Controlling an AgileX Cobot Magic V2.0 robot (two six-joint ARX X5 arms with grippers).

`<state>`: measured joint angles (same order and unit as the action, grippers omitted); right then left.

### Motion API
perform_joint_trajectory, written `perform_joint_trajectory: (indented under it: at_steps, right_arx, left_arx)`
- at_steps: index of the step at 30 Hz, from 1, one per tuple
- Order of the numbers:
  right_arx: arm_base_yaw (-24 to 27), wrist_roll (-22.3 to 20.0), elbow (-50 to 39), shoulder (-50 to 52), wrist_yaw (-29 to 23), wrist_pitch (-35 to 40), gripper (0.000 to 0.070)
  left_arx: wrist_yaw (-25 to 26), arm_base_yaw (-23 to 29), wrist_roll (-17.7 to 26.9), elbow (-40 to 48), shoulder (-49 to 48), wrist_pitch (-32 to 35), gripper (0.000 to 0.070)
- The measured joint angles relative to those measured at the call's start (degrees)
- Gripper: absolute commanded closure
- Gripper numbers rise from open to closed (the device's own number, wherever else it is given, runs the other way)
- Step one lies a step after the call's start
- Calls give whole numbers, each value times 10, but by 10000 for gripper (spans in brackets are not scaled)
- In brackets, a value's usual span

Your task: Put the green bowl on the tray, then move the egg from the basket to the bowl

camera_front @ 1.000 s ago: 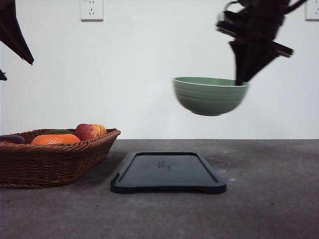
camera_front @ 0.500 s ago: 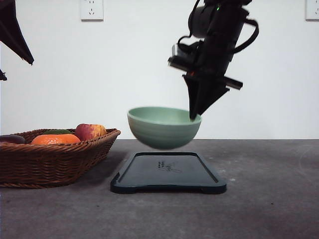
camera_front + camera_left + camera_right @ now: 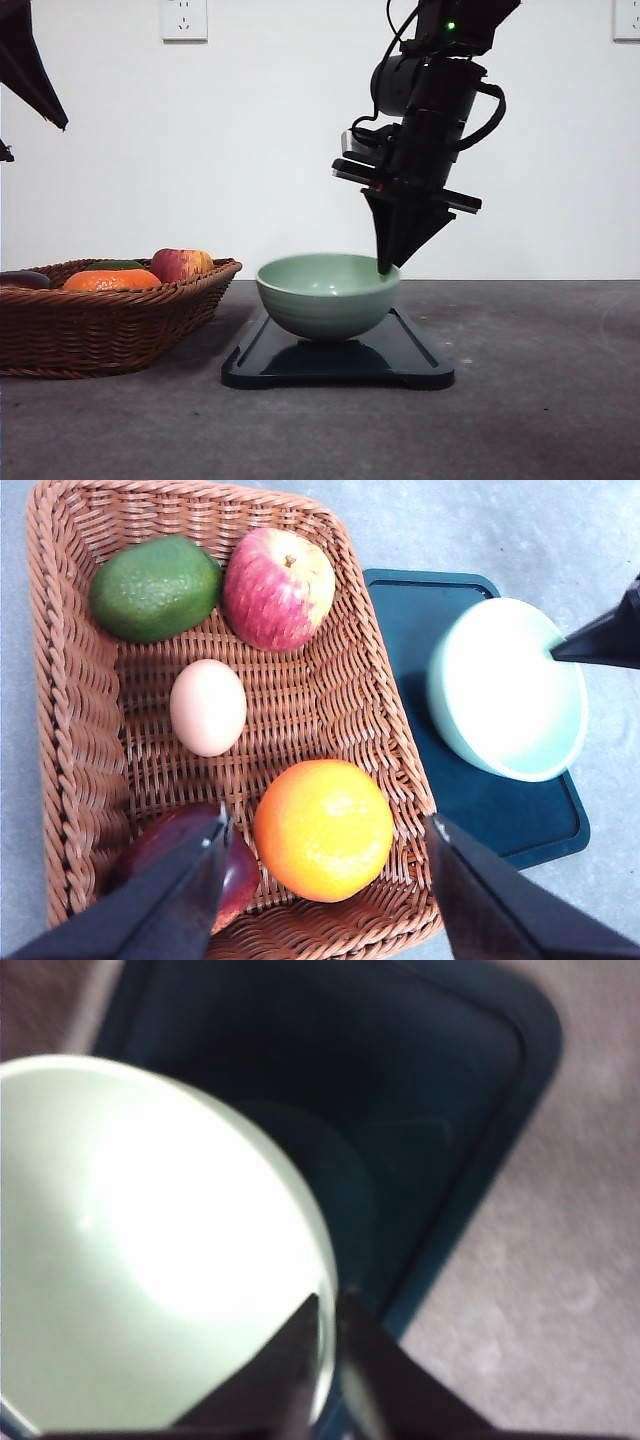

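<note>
The green bowl (image 3: 325,295) sits on the dark tray (image 3: 415,365). My right gripper (image 3: 385,262) is shut on the bowl's right rim, one finger inside and one outside. The right wrist view shows the pale rim of the bowl (image 3: 150,1240) pinched by the gripper (image 3: 328,1305) over the tray (image 3: 400,1110). The egg (image 3: 207,707) lies in the middle of the wicker basket (image 3: 60,730). My left gripper (image 3: 327,830) hangs open high above the basket, holding nothing. In the front view the basket (image 3: 100,330) stands left of the tray.
The basket also holds an avocado (image 3: 155,587), an apple (image 3: 278,588), an orange (image 3: 323,800) and a dark red fruit (image 3: 170,855) around the egg. Bare grey table (image 3: 540,380) stretches right of the tray. A white wall rises close behind.
My right arm has carried the bowl leftward and down, from high at the right to resting on the tray. The left arm has stayed still.
</note>
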<state>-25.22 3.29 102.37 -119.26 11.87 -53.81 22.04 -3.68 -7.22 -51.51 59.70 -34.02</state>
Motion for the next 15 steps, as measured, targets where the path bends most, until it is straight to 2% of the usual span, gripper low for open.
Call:
perform_joint_trajectory:
  at_steps: [11,15]
  right_arx:
    - [-3,0,22,7,-3,-29,514]
    - [-4,0,1,48,-18,3,514]
  left_arx:
    - [0,0,0,0,0,0,309]
    - [0,0,0,0,0,0,309]
